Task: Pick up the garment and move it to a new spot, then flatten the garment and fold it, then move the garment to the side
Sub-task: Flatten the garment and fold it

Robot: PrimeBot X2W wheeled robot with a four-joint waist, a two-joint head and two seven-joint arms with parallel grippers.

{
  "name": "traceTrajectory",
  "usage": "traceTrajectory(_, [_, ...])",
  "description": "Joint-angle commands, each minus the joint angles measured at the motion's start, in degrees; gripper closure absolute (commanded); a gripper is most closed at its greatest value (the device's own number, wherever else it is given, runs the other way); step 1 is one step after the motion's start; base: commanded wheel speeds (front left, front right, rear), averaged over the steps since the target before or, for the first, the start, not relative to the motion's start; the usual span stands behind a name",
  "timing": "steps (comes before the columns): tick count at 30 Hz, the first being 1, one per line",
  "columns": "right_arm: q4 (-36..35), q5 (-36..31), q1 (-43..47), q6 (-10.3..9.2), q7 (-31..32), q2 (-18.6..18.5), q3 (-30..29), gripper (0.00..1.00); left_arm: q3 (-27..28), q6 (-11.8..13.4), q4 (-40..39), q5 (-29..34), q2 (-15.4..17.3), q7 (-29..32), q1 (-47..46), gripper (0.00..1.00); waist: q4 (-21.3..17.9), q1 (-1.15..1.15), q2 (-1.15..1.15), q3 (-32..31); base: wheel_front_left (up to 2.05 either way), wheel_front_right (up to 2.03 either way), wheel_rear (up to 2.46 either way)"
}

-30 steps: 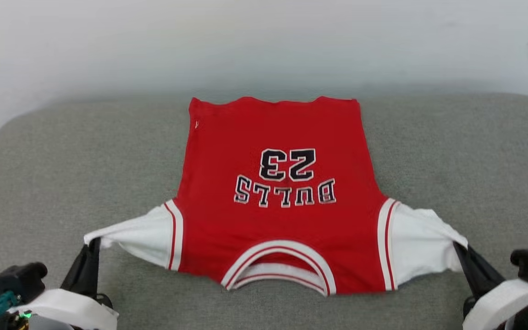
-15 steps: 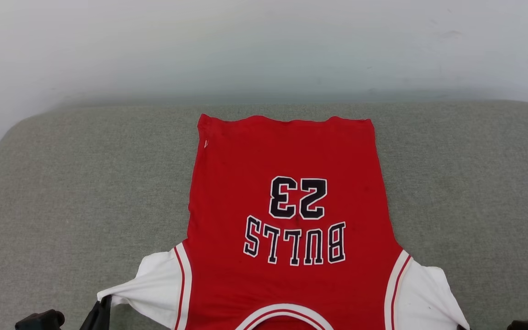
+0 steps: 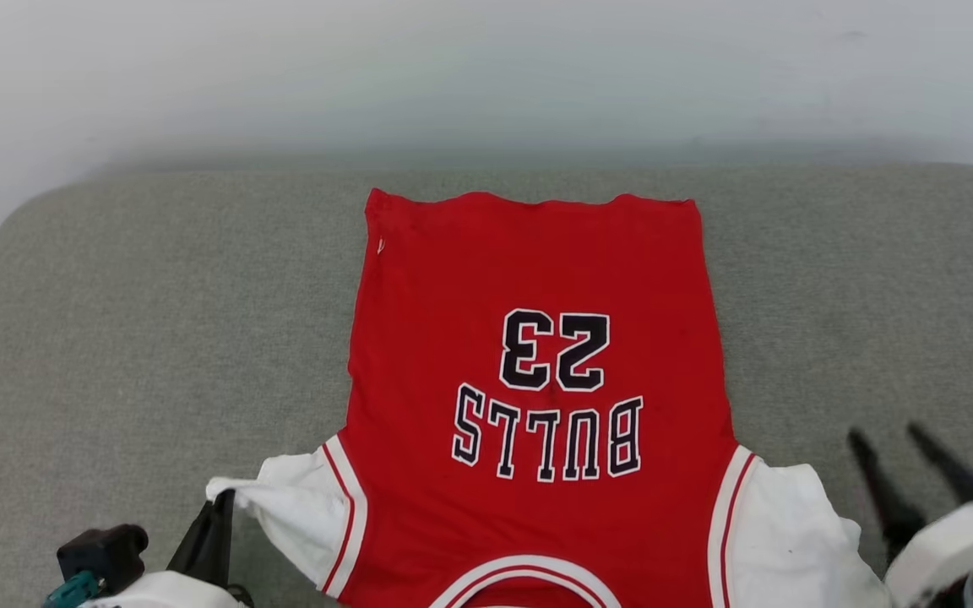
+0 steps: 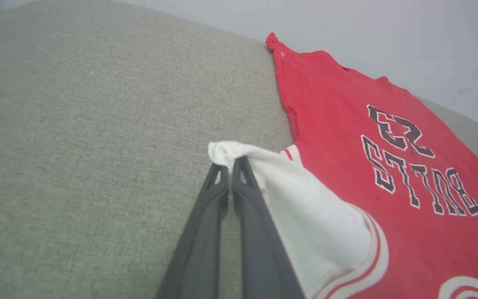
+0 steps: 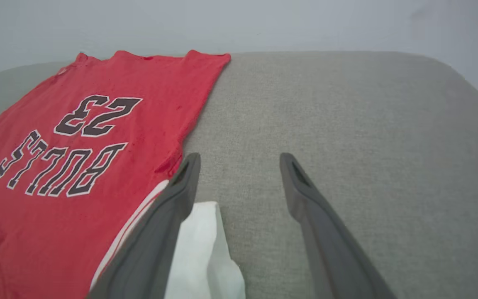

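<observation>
The shirt (image 3: 537, 270) is thin, soft, matt cloth, lightly creased. The cushion (image 3: 157, 295) under it has a coarse woven grey-green cover, matt and grainy. The left gripper (image 4: 228, 166) and right gripper (image 5: 239, 160) are smooth matt dark plastic, by the look. The wall (image 3: 486, 76) is smooth, pale, matt

The red shirt (image 3: 537, 279) lies flat mid-frame on a grey cushion (image 3: 157, 321). Lower left, the left hand (image 3: 218, 515) pinches its white sleeve (image 3: 301, 507); lower right, the right hand (image 3: 883, 432) gapes beside the other.
</observation>
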Motion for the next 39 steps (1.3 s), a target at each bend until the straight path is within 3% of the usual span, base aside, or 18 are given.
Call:
traceTrajectory(1, [-1.4,-0.4,-2.5,-0.06,0.0,-0.8,-0.9,0.0,0.2,0.0,-0.5,0.5,-0.4,-0.3,-0.8,1.0,0.6,0.0,0.0,0.9,0.0,0.0,0.0])
traceTrajectory(10, [-8.5,-0.2,-22.9,-0.05,8.8,-5.8,-5.5,0.0,0.6,0.3,-7.3,3.9,-1.9,-0.4,-5.0,1.0,4.7,0.0,0.0,8.8,0.0,0.0,0.0])
traceTrajectory(11, [-7.3,0.3,-30.6,-0.05,16.4,-7.6,-3.3,0.0,1.0,-0.1,-9.1,5.0,-2.7,-0.4,-6.6,1.0,6.2,0.0,0.0,12.0,0.0,0.0,0.0])
traceTrajectory(14, [-5.5,-0.2,-37.9,-0.06,25.5,-10.0,0.0,0.0,1.0,-0.7,-10.4,6.6,-3.4,-0.4,-8.0,1.0,7.8,0.0,0.0,15.1,0.0,0.0,0.0])
traceTrajectory(25, [9.0,-0.6,-57.9,-0.06,58.0,-9.7,4.5,0.0,1.8,-3.8,-12.7,10.2,-6.6,-0.4,-13.4,1.0,12.2,0.0,0.0,25.0,0.0,0.0,0.0])
traceTrajectory(31, [13.2,-5.2,-64.5,-0.06,64.5,-9.2,4.6,0.0,2.0,-5.2,-12.6,11.8,-8.1,-0.4,-15.7,1.0,14.0,0.0,0.0,29.4,0.0,0.0,0.0])
traceTrajectory(39, [17.1,-8.4,-64.7,-0.05,64.3,-6.5,3.2,0.0,2.6,-6.8,-12.6,13.4,-10.2,-0.4,-18.1,1.0,15.4,0.0,0.0,33.6,0.0,0.0,0.0])
